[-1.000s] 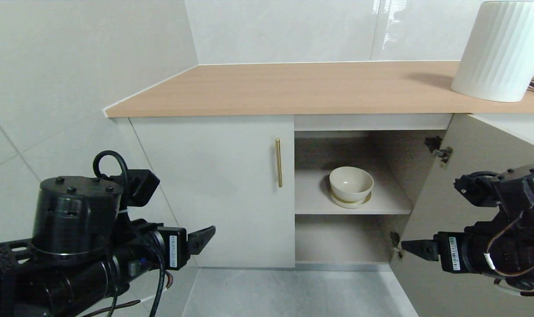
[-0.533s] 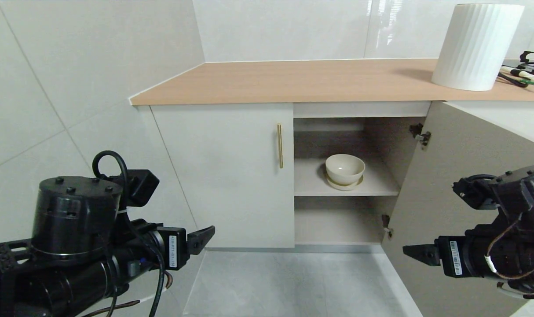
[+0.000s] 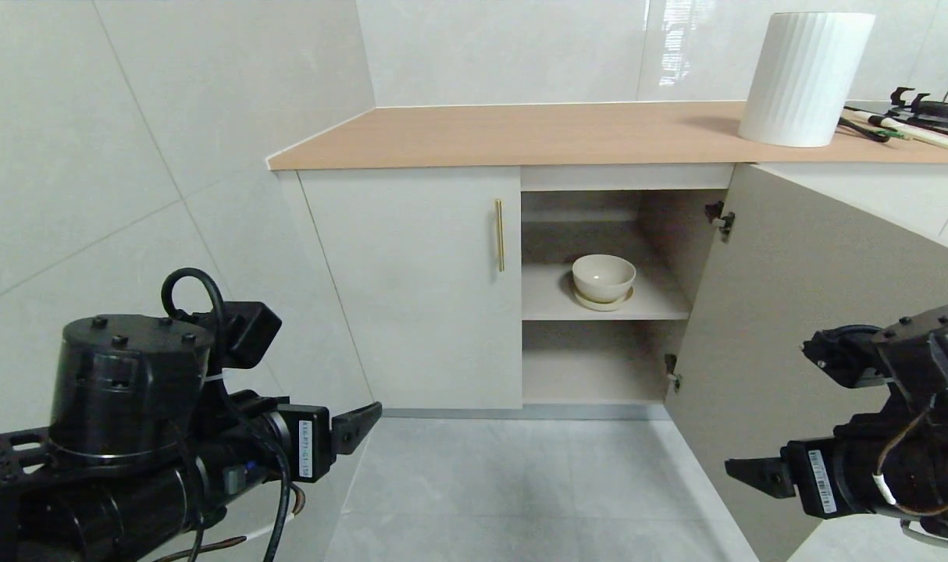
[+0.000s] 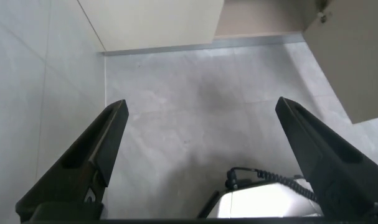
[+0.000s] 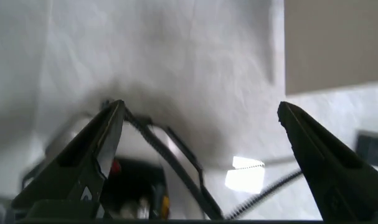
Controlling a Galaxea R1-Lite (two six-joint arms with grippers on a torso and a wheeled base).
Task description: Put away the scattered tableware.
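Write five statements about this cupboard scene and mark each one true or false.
1. The bowl sits on a plate on a shelf. True.
2. Both doors are open. False: the right door is open, the left door shut.
3. The left gripper and right gripper are both open. True.
4. The left gripper holds a spoon. False: it is empty.
5. The white container lies on its side. False: it stands upright on the counter.
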